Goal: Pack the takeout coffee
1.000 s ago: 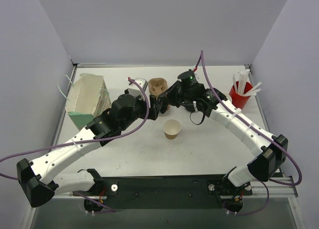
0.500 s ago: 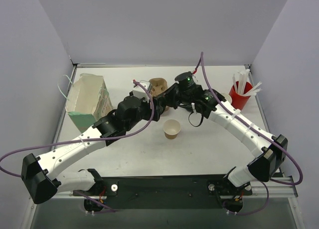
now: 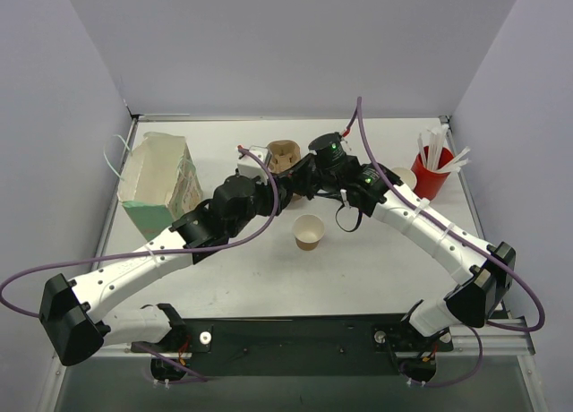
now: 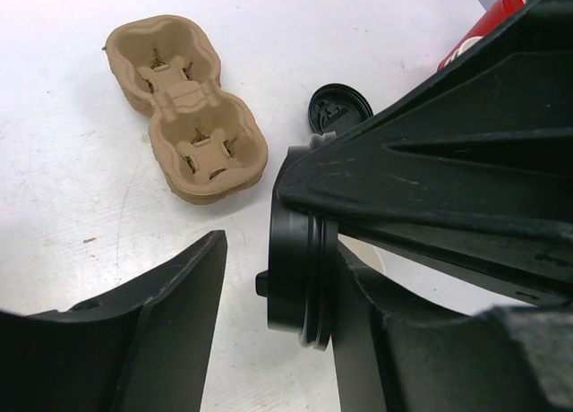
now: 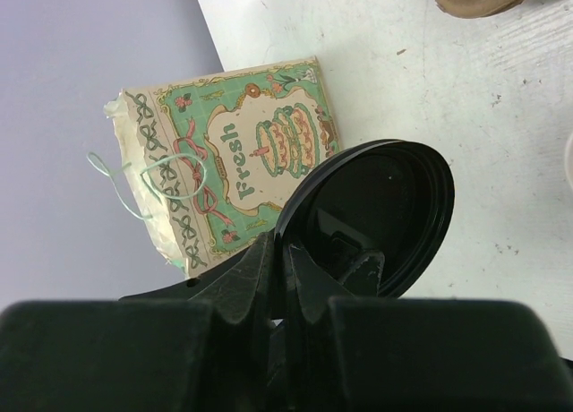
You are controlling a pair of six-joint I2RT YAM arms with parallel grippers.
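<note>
The takeout coffee, an open brown paper cup (image 3: 309,231), stands on the table just in front of both grippers. My right gripper (image 3: 303,186) is shut on the rim of a black plastic lid (image 5: 380,215) and holds it on edge above the table. My left gripper (image 3: 285,193) is open. In the left wrist view that lid (image 4: 300,269) sits between its fingers, against the right finger (image 4: 394,340) and apart from the left finger (image 4: 161,322). The brown pulp cup carrier (image 4: 183,107) lies empty behind them.
A second black lid (image 4: 338,107) lies on the table beside the carrier. A green and cream "Fresh" paper bag (image 3: 157,179) stands open at the left. A red cup of white sticks (image 3: 432,170) is at the back right, with another brown cup (image 3: 405,175) beside it.
My left gripper has moved right and forward until its open jaws straddle the lid. My right gripper has shifted a little left with the lid. The cup has not moved.
</note>
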